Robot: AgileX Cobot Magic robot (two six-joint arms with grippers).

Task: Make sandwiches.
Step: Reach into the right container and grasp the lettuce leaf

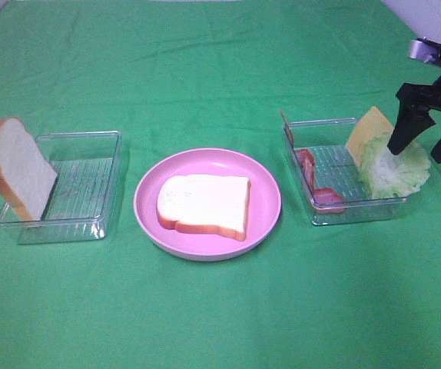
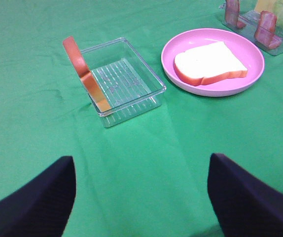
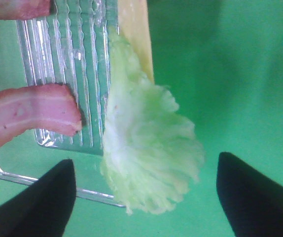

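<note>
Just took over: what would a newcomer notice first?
The pink round plate at centre, one white bread slice flat on it. At right, the open right end effector hovers over the lettuce leaf at the clear tray's end; at left, a second bread slice leans on another tray's edge.

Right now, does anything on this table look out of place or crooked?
Yes. The lettuce leaf spills past the right tray's rim, and a bread slice stands tilted against the left tray's wall instead of lying flat.
</note>
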